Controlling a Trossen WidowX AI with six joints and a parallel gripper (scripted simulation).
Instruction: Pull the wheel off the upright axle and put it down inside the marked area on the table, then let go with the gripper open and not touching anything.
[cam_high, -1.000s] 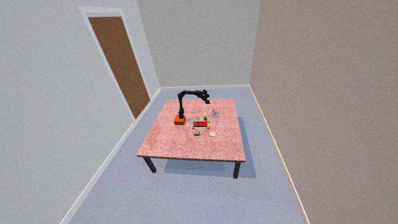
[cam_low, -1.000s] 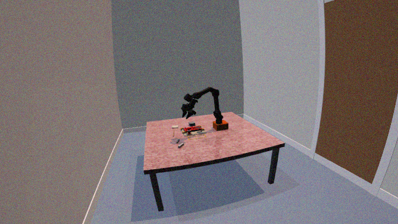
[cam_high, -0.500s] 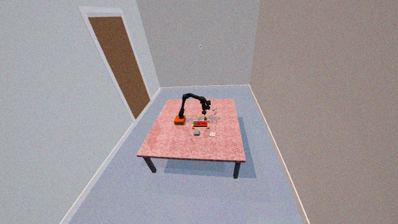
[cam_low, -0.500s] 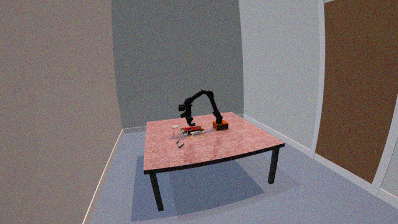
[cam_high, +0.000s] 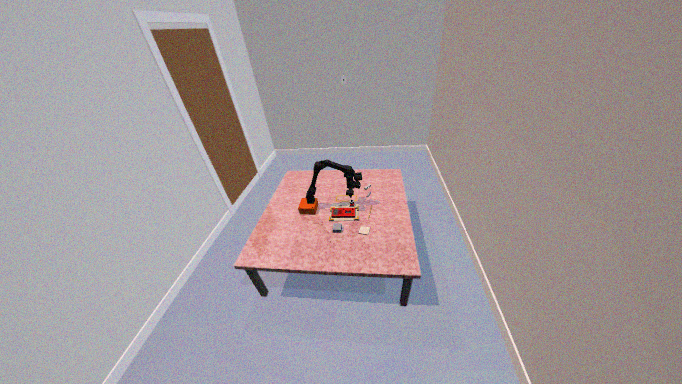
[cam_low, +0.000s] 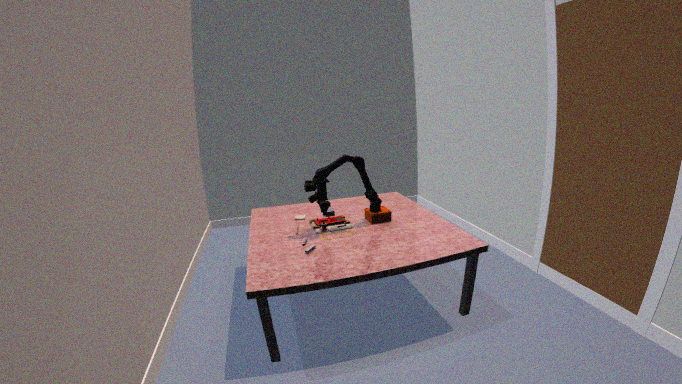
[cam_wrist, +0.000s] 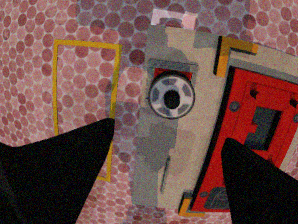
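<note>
The wheel (cam_wrist: 159, 95) is a grey spoked disc with a dark centre. In the wrist view it sits on a pale grey-beige base (cam_wrist: 145, 170), left of a red block (cam_wrist: 240, 100); it is small and dark in the top view (cam_high: 352, 203) and the exterior view (cam_low: 324, 228). The marked area (cam_wrist: 85, 44) is a yellow outline left of the base, its lower left part hidden by a finger. My gripper (cam_wrist: 170, 136) is open and empty above the base, fingers apart and pointing down. The wheel shows beyond the gap between the fingertips, not between them.
The red block stands close on the wheel's right, with yellow-orange corner brackets (cam_wrist: 222, 60). A dark grey block (cam_high: 337, 228) and a cream square (cam_high: 364, 230) (cam_low: 300, 217) lie on the table. Small grey pieces (cam_high: 367, 187) (cam_low: 310, 249) lie on the other side.
</note>
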